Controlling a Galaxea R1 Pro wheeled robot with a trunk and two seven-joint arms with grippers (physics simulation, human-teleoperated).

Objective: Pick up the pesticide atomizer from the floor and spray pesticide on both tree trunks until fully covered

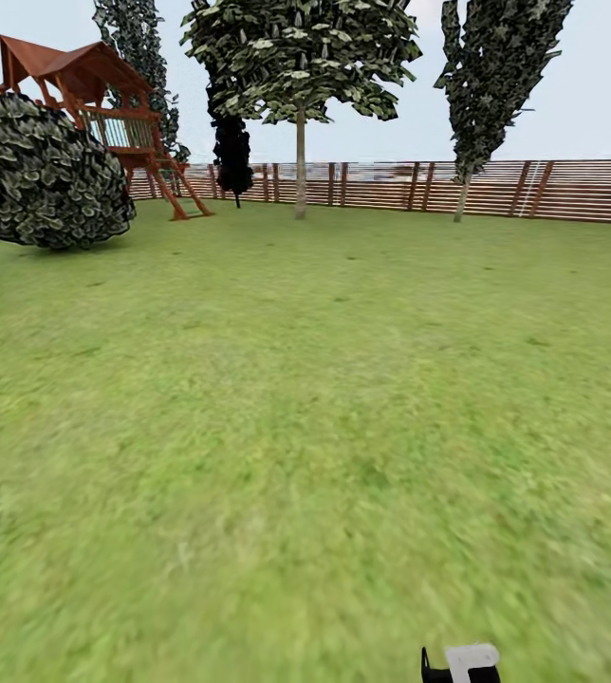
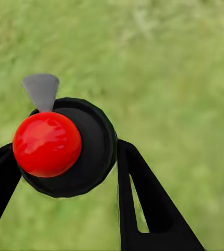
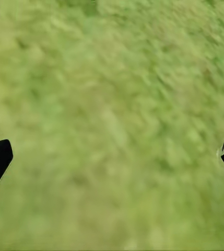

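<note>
The pesticide atomizer [image 2: 65, 157] shows close up in the left wrist view as a black round body with a glossy red ball and a grey wedge-shaped nozzle. My left gripper [image 2: 67, 167] is shut on it, a black finger pressed against each side, above the green grass floor [image 2: 185, 78]. My right gripper [image 3: 114, 151] is open, its black fingertips far apart over bare grass. Far across the lawn stands a tree [image 1: 300, 57] with a broad green crown and a straight pale trunk [image 1: 300, 166], near the fence.
A brown slat fence [image 1: 495, 190] closes the far side. A wooden playhouse [image 1: 106, 114] and a big round bush [image 1: 45, 175] stand at the far left. Narrow dark trees [image 1: 495, 76] rise by the fence. A small white-and-black robot part [image 1: 467, 664] pokes in at the bottom edge.
</note>
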